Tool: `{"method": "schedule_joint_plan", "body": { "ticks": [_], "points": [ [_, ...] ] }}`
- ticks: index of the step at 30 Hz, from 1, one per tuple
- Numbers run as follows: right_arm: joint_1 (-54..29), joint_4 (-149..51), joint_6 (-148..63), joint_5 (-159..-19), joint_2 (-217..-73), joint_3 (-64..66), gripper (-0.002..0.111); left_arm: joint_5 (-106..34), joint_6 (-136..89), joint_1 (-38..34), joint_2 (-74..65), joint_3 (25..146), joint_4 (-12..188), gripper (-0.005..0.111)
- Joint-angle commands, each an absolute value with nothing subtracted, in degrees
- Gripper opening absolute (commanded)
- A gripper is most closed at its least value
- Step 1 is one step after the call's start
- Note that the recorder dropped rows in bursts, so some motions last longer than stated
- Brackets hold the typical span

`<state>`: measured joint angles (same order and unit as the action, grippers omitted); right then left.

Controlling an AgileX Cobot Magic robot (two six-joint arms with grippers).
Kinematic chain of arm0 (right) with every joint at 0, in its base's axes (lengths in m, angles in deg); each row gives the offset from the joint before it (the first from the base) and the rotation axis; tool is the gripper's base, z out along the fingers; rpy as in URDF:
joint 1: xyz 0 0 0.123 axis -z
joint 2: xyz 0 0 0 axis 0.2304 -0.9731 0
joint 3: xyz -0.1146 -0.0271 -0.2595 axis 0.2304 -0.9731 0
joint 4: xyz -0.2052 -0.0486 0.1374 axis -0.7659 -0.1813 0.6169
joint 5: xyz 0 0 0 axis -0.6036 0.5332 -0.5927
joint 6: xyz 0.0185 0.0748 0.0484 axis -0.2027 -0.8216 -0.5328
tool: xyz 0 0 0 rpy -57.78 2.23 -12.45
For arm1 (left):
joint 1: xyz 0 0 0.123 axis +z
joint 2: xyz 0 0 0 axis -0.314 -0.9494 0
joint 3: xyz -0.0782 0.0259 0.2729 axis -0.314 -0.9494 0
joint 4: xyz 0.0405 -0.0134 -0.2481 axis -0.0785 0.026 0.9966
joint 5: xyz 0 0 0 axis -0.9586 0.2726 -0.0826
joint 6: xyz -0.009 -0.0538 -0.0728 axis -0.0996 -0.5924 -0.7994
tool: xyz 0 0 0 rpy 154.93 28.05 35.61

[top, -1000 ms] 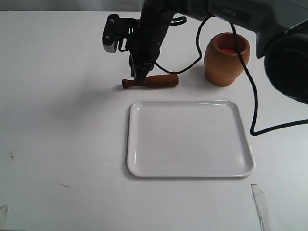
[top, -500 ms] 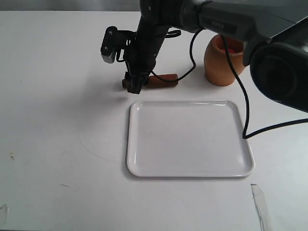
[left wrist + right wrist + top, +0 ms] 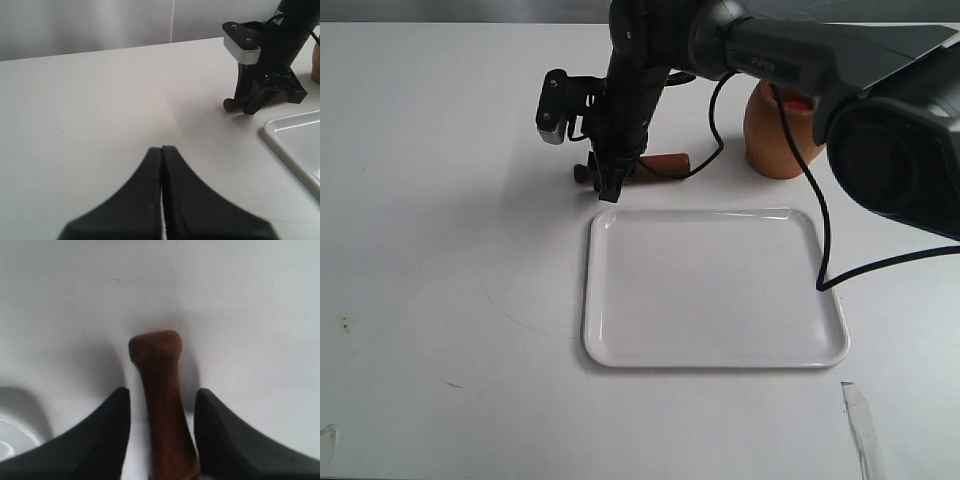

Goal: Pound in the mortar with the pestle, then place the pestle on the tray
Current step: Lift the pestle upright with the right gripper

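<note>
The white table (image 3: 440, 250) fills the exterior view, and on it, towards the near right, lies the tray (image 3: 715, 290), flat and with nothing on it. The right arm reaches in from the upper right of that view, across the middle, with a black cable looping down from it. The arm ends in the right gripper (image 3: 612, 185), which points down just beyond the tray's far left corner. The mortar (image 3: 775, 140) stands upright on the table beyond the tray's far edge, towards its right end. It is apart from the tray, and the arm and cable partly hide it. The pestle (image 3: 660, 163) lies on its side to the left of the mortar and near the tray's far edge, its thin knobbed end pointing away from the mortar. It appears to rest on the table, though the arm covers too much of it to be sure. In the right wrist view the two black fingers (image 3: 107, 430) stand parted on either side of the pestle's (image 3: 155, 347) thin shaft, with a narrow strip of table showing on each side, so they have not closed on it. The left gripper (image 3: 162, 150) hangs over bare table well to the left, its fingers pressed together and holding nothing.
</note>
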<state>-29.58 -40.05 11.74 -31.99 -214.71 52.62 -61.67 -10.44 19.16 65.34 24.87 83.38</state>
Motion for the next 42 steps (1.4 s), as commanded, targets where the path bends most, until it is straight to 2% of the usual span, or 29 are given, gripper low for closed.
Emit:
{"method": "schedule_joint_plan", "body": {
  "ticks": [1, 2, 11, 18, 26, 33, 42],
  "points": [
    [-29.57, -43.21, 12.14, -32.11, -215.72, 52.55, 0.008, -61.49, -10.91, 18.72, 65.41, 24.84, 83.8, 0.0],
    [-29.57, -44.0, 12.14, -32.11, -215.72, 52.55, 0.0, -61.49, -10.91, 18.72, 65.41, 24.84, 83.8, 0.0],
    [-29.57, -46.8, 7.61, -36.58, -212.52, 52.55, 0.0, -61.49, -10.91, 18.72, 65.41, 24.84, 83.8, 0.0],
    [-28.76, -46.4, -1.66, -43.91, -202.18, 52.55, 0.0, -61.49, -10.91, 18.72, 65.41, 24.84, 83.8, 0.0],
    [-24.37, -35.37, -2.92, -47.33, -190.53, 49.53, 0.0, -61.49, -10.91, 18.72, 65.41, 24.84, 83.8, 0.0],
    [-19.86, -34.19, -5.63, -68.2, -176.09, 29.3, 0.0, -61.49, -10.91, 18.72, 65.41, 24.84, 83.8, 0.0],
    [-14.64, -28.44, -9.24, -112.81, -162.23, -5.96, 0.0, -61.49, -10.91, 18.72, 65.41, 24.84, 83.8, 0.0]
  ]
}}
